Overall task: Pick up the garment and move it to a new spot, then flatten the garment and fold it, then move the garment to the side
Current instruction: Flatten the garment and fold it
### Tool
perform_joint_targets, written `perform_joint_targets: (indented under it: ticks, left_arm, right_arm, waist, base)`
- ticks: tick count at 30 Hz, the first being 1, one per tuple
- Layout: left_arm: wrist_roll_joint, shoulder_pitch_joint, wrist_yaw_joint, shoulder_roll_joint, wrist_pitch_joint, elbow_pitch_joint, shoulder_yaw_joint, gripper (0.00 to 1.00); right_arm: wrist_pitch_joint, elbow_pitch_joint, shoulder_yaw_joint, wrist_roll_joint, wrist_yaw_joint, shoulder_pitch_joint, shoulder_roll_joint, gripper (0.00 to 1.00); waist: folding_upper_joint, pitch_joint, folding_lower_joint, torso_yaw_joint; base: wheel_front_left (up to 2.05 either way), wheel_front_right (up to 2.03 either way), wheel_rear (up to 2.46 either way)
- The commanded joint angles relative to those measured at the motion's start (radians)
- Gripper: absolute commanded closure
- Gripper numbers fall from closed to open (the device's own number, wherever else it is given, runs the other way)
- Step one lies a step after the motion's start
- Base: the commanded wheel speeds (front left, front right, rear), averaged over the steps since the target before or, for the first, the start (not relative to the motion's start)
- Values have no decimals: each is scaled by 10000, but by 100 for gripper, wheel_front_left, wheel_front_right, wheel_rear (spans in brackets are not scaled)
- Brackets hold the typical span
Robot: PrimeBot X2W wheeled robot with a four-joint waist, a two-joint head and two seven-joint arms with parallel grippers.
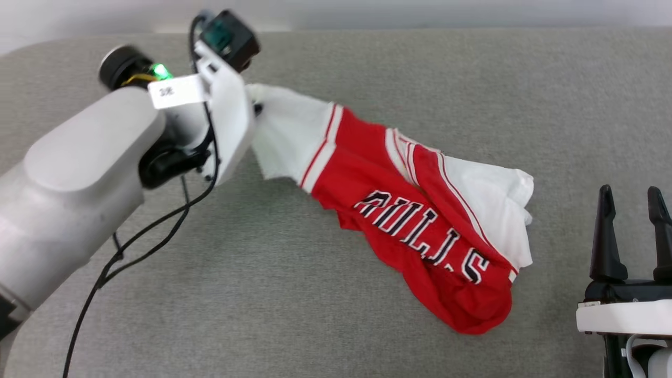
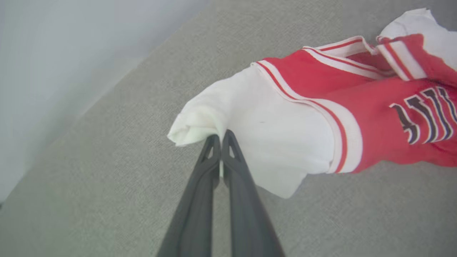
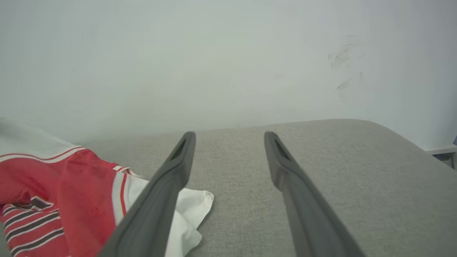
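**Gripping the sleeve: pick-up begun, all else to do**

My left gripper [image 2: 221,137] was shut tight on the bunched edge of a white sleeve [image 2: 257,142], fingertips together with cloth pinched between them. In the head view that grip sat at ten o'clock from the middle of the grey top [image 1: 367,68]. From there the garment [image 1: 415,210] ran in a crumpled band toward four o'clock, its red body twisted so the black lettering faced up and its far sleeve [image 1: 499,199] bunched at the three o'clock end. The held sleeve looked raised well off the top. The red bulk seemed to rest on the top, so I judged the lift as still under way.

My right gripper [image 1: 630,191] stood at three o'clock, near the right edge, fingers apart and holding nothing, near the garment's far end but not touching it. In its wrist view the far sleeve lay at eight o'clock, partly behind one finger.

By my reckoning, only the first grasp was done. Carrying the garment to a new spot, spreading it flat, folding it and setting it aside were all left. I expected a one-corner hold to let it hang twisted, so the flattening would likely want both grippers.
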Motion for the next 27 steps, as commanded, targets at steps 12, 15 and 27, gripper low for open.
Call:
perform_joint_targets:
  ticks: [12,15,27]
  left_arm:
    - [-806,2952,326,964,-536,1192,-2,100]
    - [-972,3571,305,829,-527,1424,-3,100]
    - [-725,2518,265,871,-1184,1595,466,0]
  right_arm:
    - [-24,52,-4,-85,-3,250,19,0]
    - [-24,106,-36,-109,-3,294,19,0]
    - [-24,87,-85,-124,-3,488,19,0]
  waist:
    - [0,-274,1,182]
    - [0,-356,1,174]
    - [0,-761,1,394]
  base:
    - [0,0,0]
    - [0,0,0]
    - [0,0,0]
